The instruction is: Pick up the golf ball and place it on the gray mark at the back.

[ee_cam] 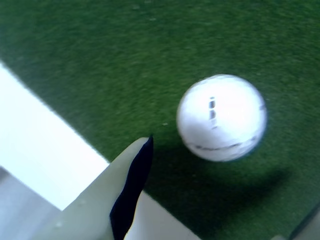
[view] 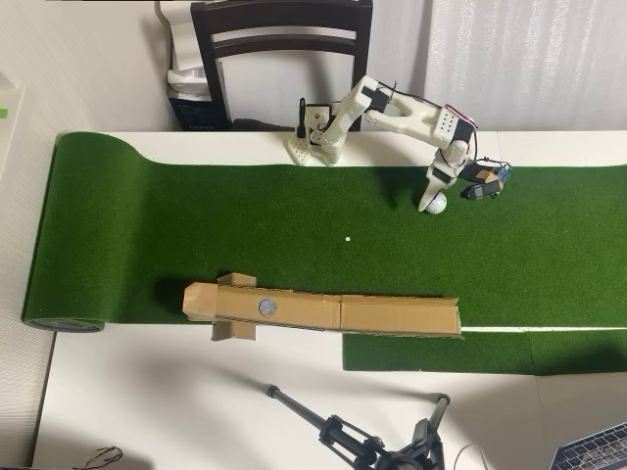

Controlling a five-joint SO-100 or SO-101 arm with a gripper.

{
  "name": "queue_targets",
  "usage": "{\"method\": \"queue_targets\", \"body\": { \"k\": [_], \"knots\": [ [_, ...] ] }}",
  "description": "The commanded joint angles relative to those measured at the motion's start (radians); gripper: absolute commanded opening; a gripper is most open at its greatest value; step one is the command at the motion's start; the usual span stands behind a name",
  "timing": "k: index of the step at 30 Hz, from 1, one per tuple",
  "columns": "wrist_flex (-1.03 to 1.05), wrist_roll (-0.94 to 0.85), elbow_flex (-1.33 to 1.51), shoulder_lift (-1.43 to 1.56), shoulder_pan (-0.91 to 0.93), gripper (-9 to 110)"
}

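Where claw [view: 432, 203] hangs, golf ball [ee_cam: 221, 117] just beside, ungripped.

White golf ball [ee_cam: 221, 117], green turf [view: 245, 225], gray mark [view: 267, 306]

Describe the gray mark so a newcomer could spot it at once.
In the overhead view, find the long cardboard ramp lying along the near edge of the green turf. The gray mark sits on its left portion, a flat round disc, unlike the tiny white dot on the turf.
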Motion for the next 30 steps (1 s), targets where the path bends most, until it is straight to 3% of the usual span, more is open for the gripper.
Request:
{"method": "queue_targets", "body": {
  "k": [1, 30],
  "knots": [
    [-0.012, 0.008, -0.094, 0.026, 0.009, 55],
    [-0.098, -0.005, -0.206, -0.126, 0.063, 55]
  ]
}}
